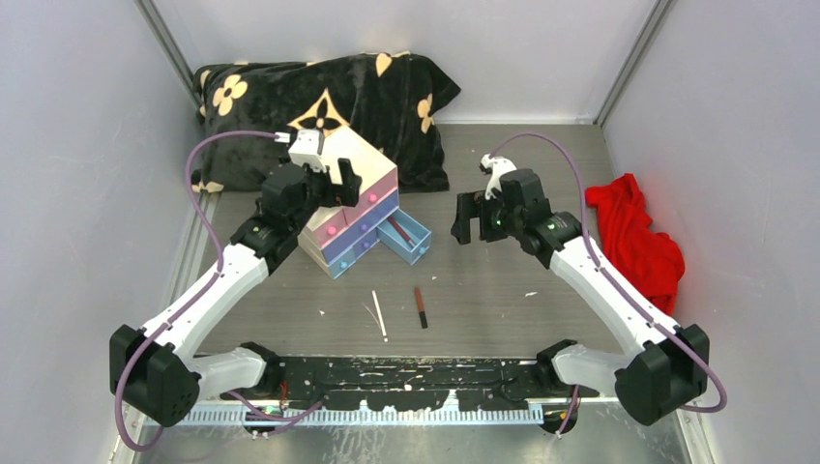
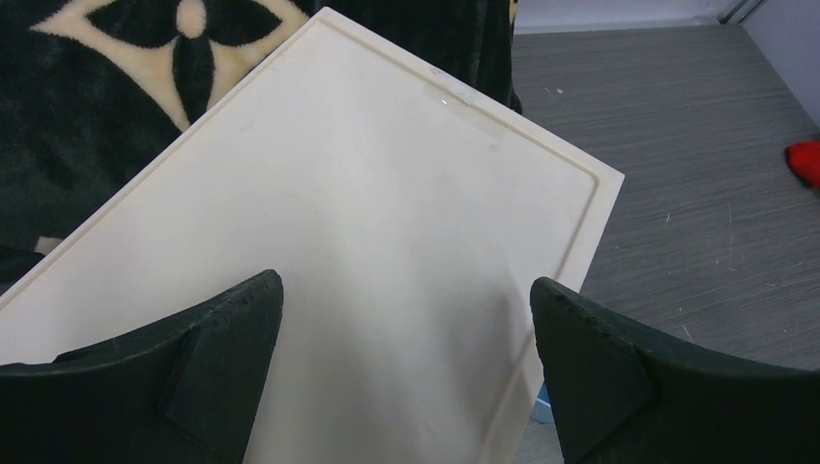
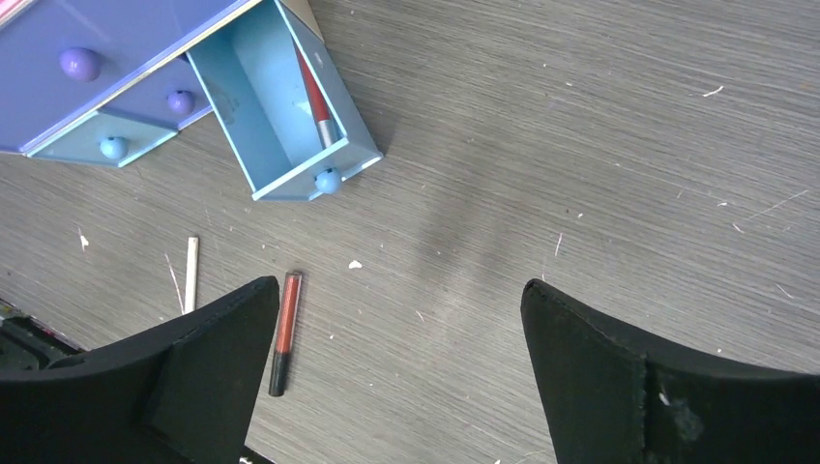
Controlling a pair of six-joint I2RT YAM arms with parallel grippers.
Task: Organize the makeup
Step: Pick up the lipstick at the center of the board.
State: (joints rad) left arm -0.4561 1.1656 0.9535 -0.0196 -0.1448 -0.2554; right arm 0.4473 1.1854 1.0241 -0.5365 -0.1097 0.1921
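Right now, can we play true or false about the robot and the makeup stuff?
1. The blue drawer is pulled out and a red pencil lies in it. True.
2. The right gripper is holding the red-brown pencil. False: its jaws are open and empty, and that pencil lies on the table.
3. The white pencil lies on the table next to the red-brown pencil. True.
4. The left gripper is over the red cloth. False: it hovers open above the top of the cream box; the cloth is on the right side.
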